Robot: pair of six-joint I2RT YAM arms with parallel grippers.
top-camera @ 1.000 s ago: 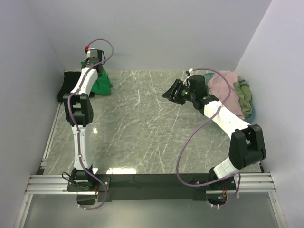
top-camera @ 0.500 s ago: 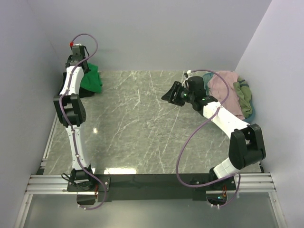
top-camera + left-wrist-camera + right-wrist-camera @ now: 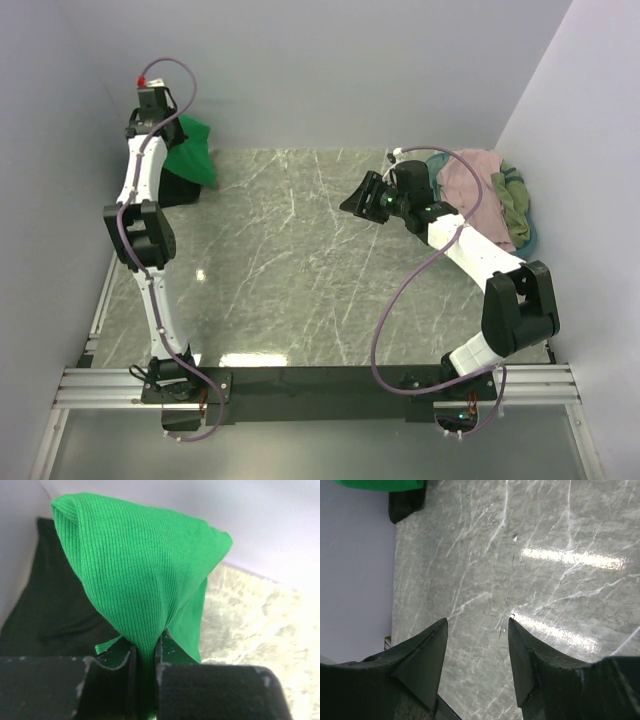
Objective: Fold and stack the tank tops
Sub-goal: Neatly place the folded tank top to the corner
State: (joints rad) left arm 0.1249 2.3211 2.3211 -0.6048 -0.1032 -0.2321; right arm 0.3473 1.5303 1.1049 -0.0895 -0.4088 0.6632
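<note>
Left arm: extended high into the far-left corner, elbow bent over the left edge of the table [image 3: 300, 260], forearm rising towards the back wall. The left gripper [image 3: 145, 652] has its fingers pressed together on a gathered fold of the green tank top [image 3: 145, 575], which hangs bunched from the pinch. Directly below and behind it, the black tank top [image 3: 55, 610] lies flat in the corner against the left wall. Whether the green hem touches the black cloth cannot be told.

Right arm: elbow folded near the right edge, forearm reaching inward over the far half of the table. The right gripper [image 3: 477, 621] points left with its jaws spread, holding nothing, above the marble.

Edges and room: the left gripper sits near both the back and left walls. The two grippers are well apart, with the broad marble surface between them. The pink tank top [image 3: 465, 175] and olive tank top [image 3: 512, 200] are heaped on a teal cloth [image 3: 535, 235] against the right wall, just behind the right forearm.
</note>
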